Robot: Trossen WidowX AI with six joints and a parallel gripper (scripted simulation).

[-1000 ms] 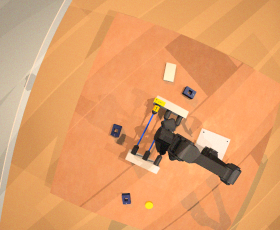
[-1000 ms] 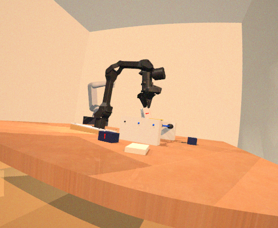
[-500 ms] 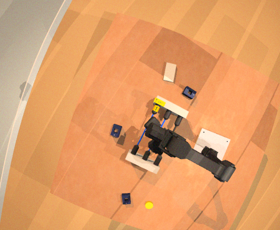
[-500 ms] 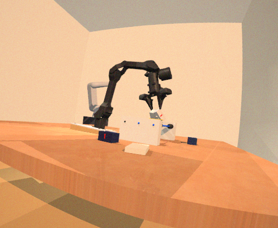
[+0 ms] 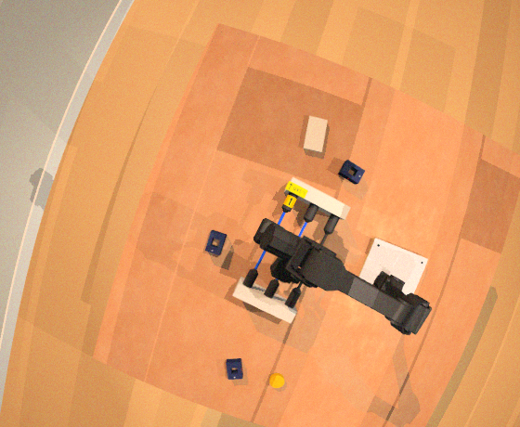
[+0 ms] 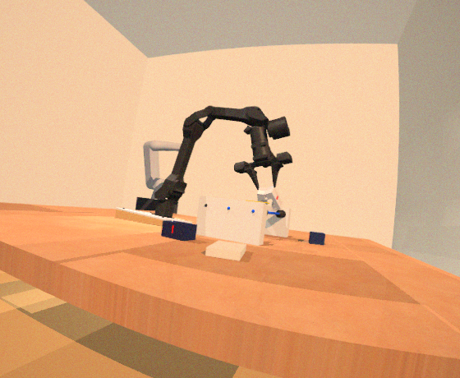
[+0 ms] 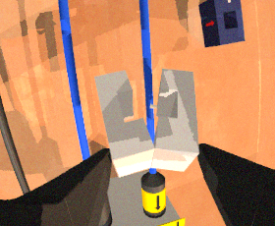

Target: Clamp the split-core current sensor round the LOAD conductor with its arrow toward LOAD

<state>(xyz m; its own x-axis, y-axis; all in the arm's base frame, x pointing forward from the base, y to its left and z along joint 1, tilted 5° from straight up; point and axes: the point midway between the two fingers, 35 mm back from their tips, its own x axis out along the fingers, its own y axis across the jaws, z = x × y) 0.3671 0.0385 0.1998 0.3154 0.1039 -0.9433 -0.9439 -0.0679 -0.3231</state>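
Partly open, the end effector (image 6: pixel 267 188) (image 7: pixel 155 156) grips the white-grey sensor (image 6: pixel 268 198) (image 7: pixel 178 140).

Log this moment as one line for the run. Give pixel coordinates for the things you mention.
gripper (image 6: pixel 266 188) (image 7: pixel 155 156): shut on sensor (image 6: pixel 267 197) (image 7: pixel 176 123) | sensor: halves spread, unlatched | place: at blue LOAD conductor (image 5: pixel 262 254) (image 7: pixel 147 54) | release: not yet done
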